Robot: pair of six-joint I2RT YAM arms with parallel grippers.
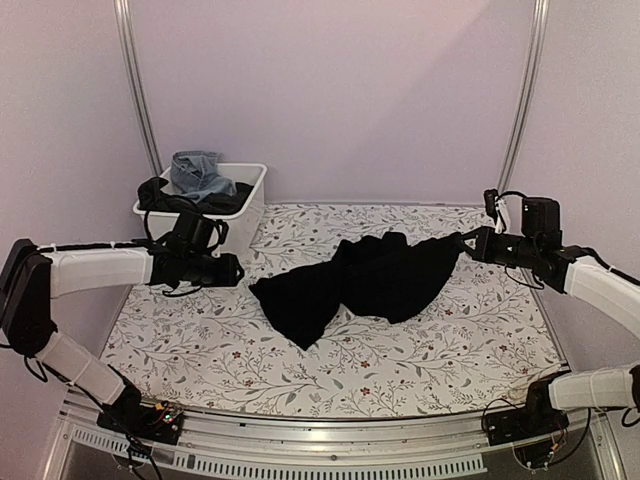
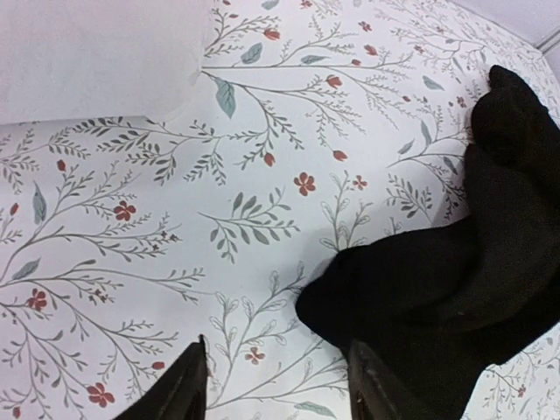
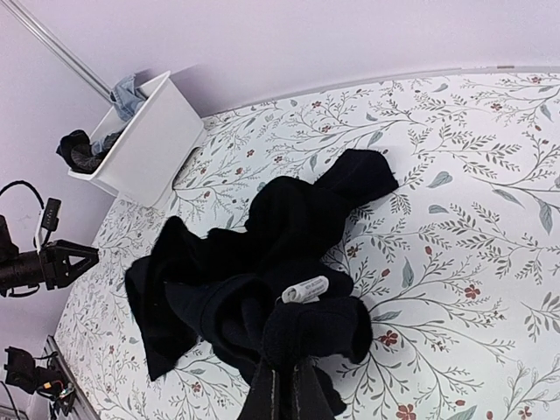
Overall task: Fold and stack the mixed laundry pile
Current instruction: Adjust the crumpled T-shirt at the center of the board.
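black garment (image 1: 372,278) lies crumpled mid-table on the floral cover (image 1: 440,350), bunched and twisted, not spread flat. right gripper (image 1: 468,243) is clamped tight on its right-hand corner, cloth drawn up toward it. its wrist view shows the fingers pinching a thick fold near a white label (image 3: 304,290). left gripper (image 1: 237,270) hovers just beside the garment's left end, jaws apart, nothing between them. light blue jeans (image 1: 197,172) and other dark clothes (image 1: 155,190) sit in the white bin (image 1: 252,200) at back left. judged step: spreading the first piece ready for folding, stack not yet begun. next move likely calls for the left gripper to pinch a single layer at the left edge, then both arms draw apart to flatten it.
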